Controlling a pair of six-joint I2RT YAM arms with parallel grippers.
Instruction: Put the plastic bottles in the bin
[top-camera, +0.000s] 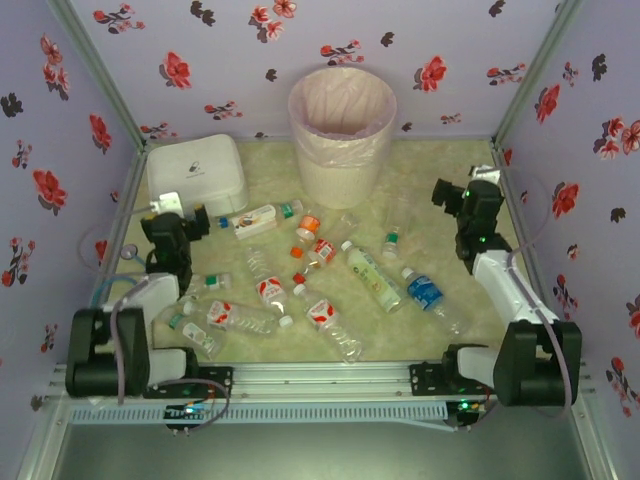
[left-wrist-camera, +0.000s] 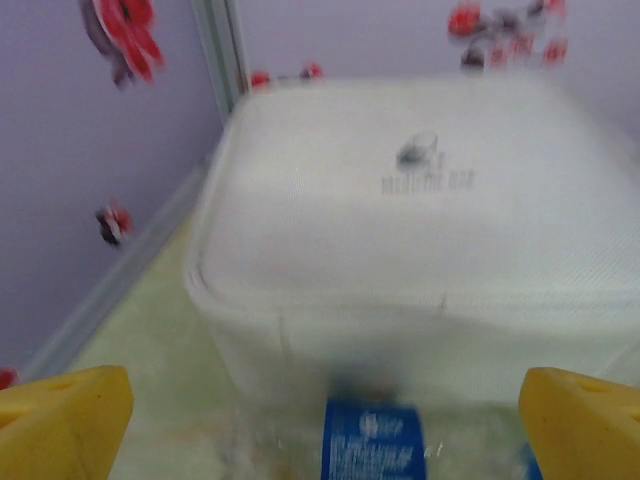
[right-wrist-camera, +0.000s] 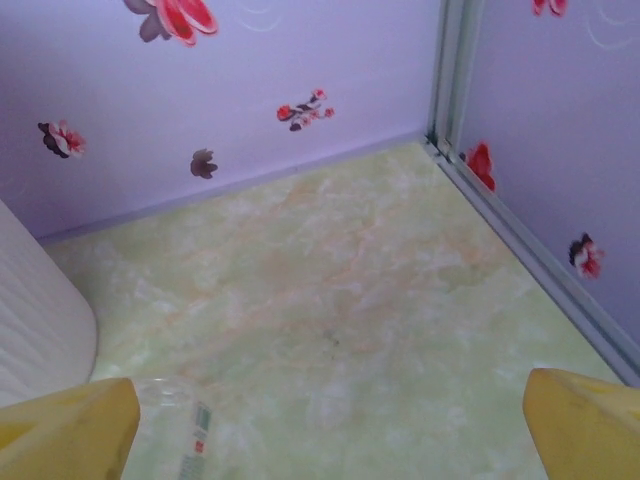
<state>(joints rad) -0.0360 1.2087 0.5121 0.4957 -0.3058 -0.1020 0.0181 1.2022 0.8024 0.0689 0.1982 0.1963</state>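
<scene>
About a dozen bottles (top-camera: 372, 277) lying flat all over the table (top-camera: 420, 170), in the middle between the two arms. At the back, the bin (top-camera: 342, 130), well apart from most of them, with just its pink liner to see inside and no bottle. So hardly begun, by the look of it: every bottle left to pick up and drop in. Open wide and holding nothing, the left gripper (left-wrist-camera: 325, 432), with a blue-label bottle (left-wrist-camera: 372, 450) lying low between its yellow fingers (left-wrist-camera: 62, 420), not squeezed. Right behind that bottle, a white box (left-wrist-camera: 420, 250), easy to bump. Open wide too and holding nothing, the right gripper (right-wrist-camera: 325, 430), over bare table near the back right corner, a clear bottle (right-wrist-camera: 185, 430) just beside one finger. Likely first: close the right gripper on that clear bottle and carry it to the bin.
</scene>
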